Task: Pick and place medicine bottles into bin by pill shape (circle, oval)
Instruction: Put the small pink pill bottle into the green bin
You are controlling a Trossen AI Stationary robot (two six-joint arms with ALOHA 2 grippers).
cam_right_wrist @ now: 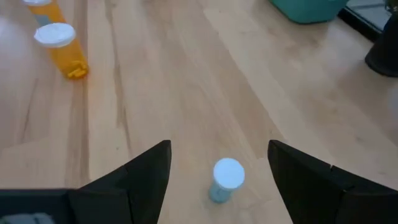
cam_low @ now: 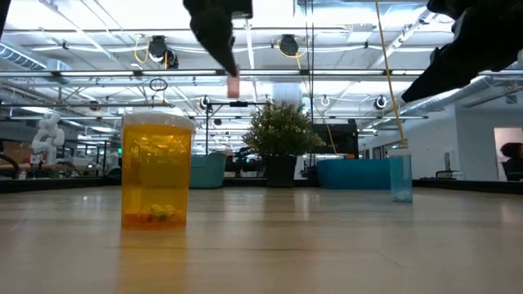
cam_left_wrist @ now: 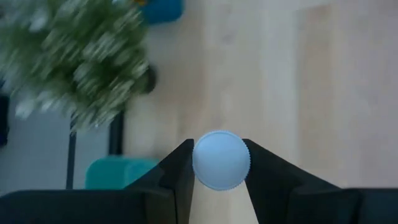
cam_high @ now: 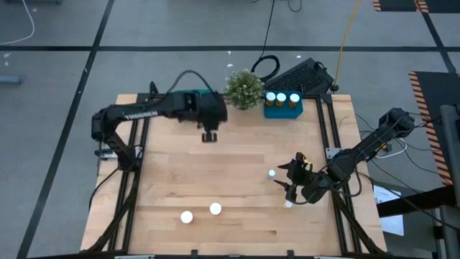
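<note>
I have the left gripper (cam_high: 209, 136) raised above the table, just left of the potted plant (cam_high: 244, 88), jaws clamped on a white-capped bottle (cam_left_wrist: 221, 160) sitting squarely between them, ready for the blue bin (cam_high: 282, 109) right of the plant. Further right of the plant and nearer me, my right gripper (cam_right_wrist: 219, 163) hovers with jaws apart, a small blue bottle (cam_right_wrist: 225, 180) centred between them, ungrasped
</note>
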